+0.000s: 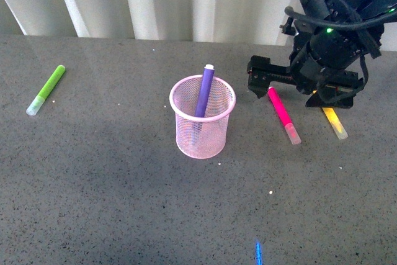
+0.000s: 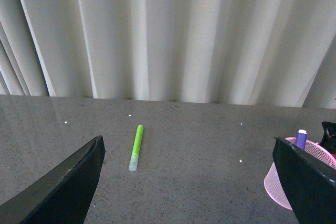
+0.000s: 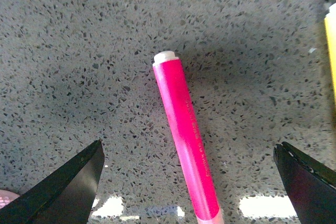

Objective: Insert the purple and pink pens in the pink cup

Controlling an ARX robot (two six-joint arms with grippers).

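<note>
Beside the pink cup point(image 1: 214, 136), where the purple pen point(image 1: 205, 88) is lodged, the pink pen point(image 1: 282, 115) is laid flat; the right gripper point(image 1: 296, 86) is held spread above it, evidently for grasping. The left gripper point(image 2: 187, 143) is spread, empty.

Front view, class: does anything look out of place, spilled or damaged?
Nothing stands out. The pink cup stands upright, the purple pen leans inside it, and the pink pen lies flat on the table.

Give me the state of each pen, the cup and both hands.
pink cup: upright.
purple pen: standing in the cup, leaning on its rim.
pink pen: lying flat, not gripped.
green pen: lying flat.
yellow pen: lying flat.
left hand: open, empty.
right hand: open over the pink pen.
</note>
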